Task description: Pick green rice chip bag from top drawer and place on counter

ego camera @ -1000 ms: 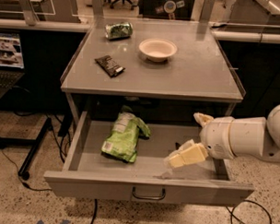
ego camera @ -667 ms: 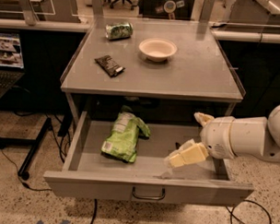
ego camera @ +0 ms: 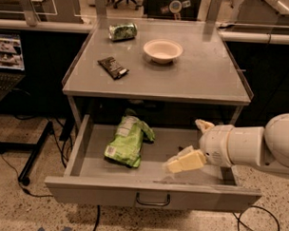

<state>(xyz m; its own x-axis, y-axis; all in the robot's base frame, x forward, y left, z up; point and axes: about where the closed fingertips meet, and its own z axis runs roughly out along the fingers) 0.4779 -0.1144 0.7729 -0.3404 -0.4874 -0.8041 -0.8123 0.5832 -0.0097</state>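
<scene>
1. Not much is shifting since a second ago: the green rice chip bag (ego camera: 127,143) is lying in the same spot and my gripper (ego camera: 184,145) has moved a little to the left.
2. That bag is sitting flat on the floor of the open top drawer (ego camera: 84,194), in its left half. Its long axis is running roughly front to back, with the far end leaning a bit to the right.
3. My gripper is hovering over the drawer's right half, near the bag but not touching it. Jaws are standing wide apart and gripping nothing.
4. So the bag is lying off to the left of my jaws as the camera sees it. I'm guessing the next move is sliding that way and closing across its narrow width, not along its length.
5. Up top, the counter (ego camera: 207,84) is carrying a bowl (ego camera: 162,50), a brown wrapper (ego camera: 113,67) and a green can (ego camera: 122,31). I'm thinking of setting the bag down away from those.
</scene>
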